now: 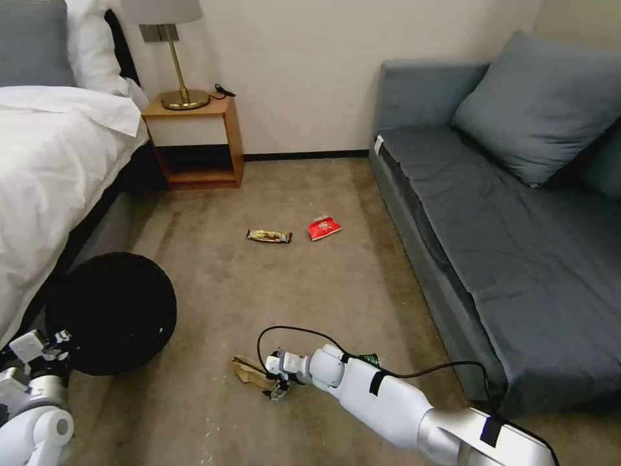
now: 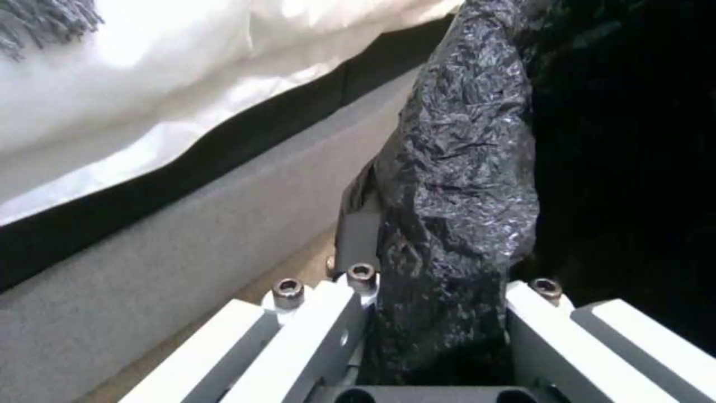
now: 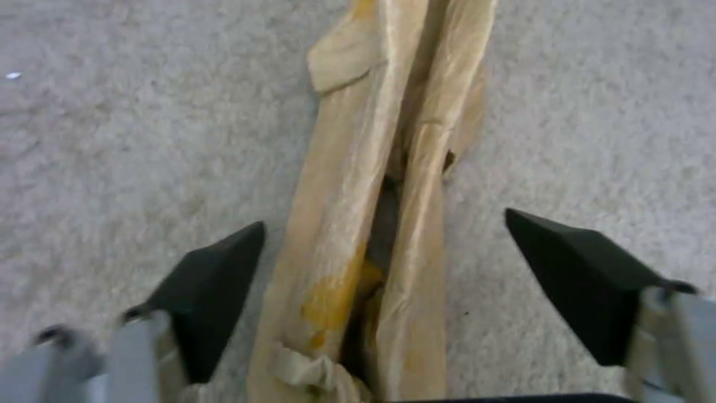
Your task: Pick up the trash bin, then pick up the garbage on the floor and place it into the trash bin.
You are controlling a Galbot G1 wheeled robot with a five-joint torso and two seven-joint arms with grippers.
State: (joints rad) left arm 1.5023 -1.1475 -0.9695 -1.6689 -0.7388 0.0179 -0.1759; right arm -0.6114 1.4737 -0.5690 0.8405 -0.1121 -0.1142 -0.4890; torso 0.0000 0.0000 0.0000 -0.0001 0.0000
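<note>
The trash bin [image 1: 113, 310], round and black with a crinkly bag liner, hangs at the left beside the bed. My left gripper [image 1: 48, 346] is shut on its rim. In the left wrist view, the gripper [image 2: 440, 263] pinches the bag-covered rim [image 2: 455, 168]. My right gripper [image 1: 278, 382] is low over the carpet at the crumpled tan paper bag [image 1: 248, 372]. In the right wrist view it [image 3: 384, 263] is open, with a black fingertip [image 3: 216, 268] on each side of the paper bag [image 3: 373, 168]. A gold-brown bar wrapper [image 1: 269, 236] and a red snack packet [image 1: 324, 227] lie farther off on the carpet.
A bed with white sheets [image 1: 52, 168] runs along the left. A wooden nightstand [image 1: 194, 139] with a brass lamp stands by the far wall. A grey sofa [image 1: 504, 233] fills the right side. Open carpet [image 1: 310, 291] lies between them.
</note>
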